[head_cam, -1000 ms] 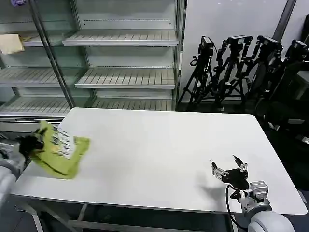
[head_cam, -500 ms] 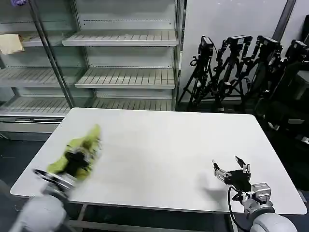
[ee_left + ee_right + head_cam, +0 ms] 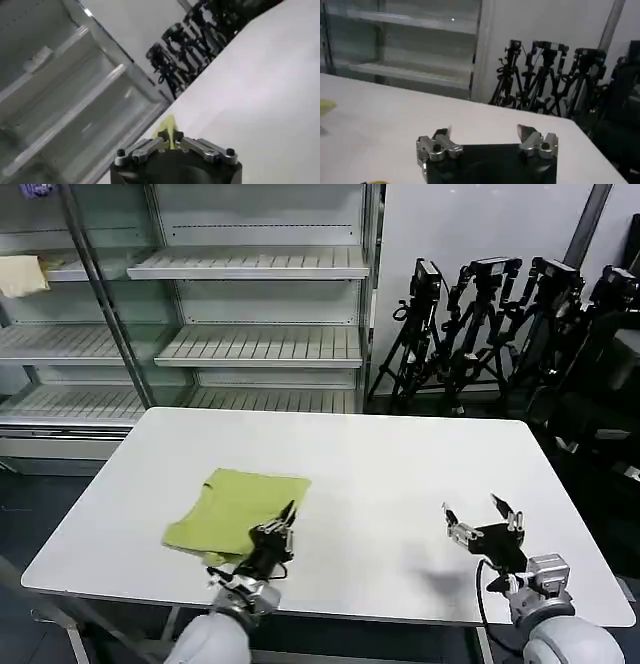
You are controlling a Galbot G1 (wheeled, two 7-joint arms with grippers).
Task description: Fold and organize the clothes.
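A white table [image 3: 380,484] fills the foreground, with empty wire shelves [image 3: 250,344] behind it on the left and a cluster of black tripods [image 3: 500,314] behind it on the right. On an upper shelf at the far left lies a pale cream cloth [image 3: 20,274]. The lime T-shirt [image 3: 235,504] lies on the table's left half, toward the near edge, as a flattish, roughly folded patch with its near edge bunched. The left gripper [image 3: 275,536] sits at that near right corner of the shirt, touching it; in the left wrist view its jaws are drawn together on a small peak of the yellow-green fabric [image 3: 167,131] that sticks up between them. The right gripper [image 3: 483,522] hovers over the bare right side of the table near its front edge, well apart from the shirt, its fingers [image 3: 527,134] spread wide with nothing between them. In the right wrist view a sliver of the shirt [image 3: 326,105] shows at the left edge.
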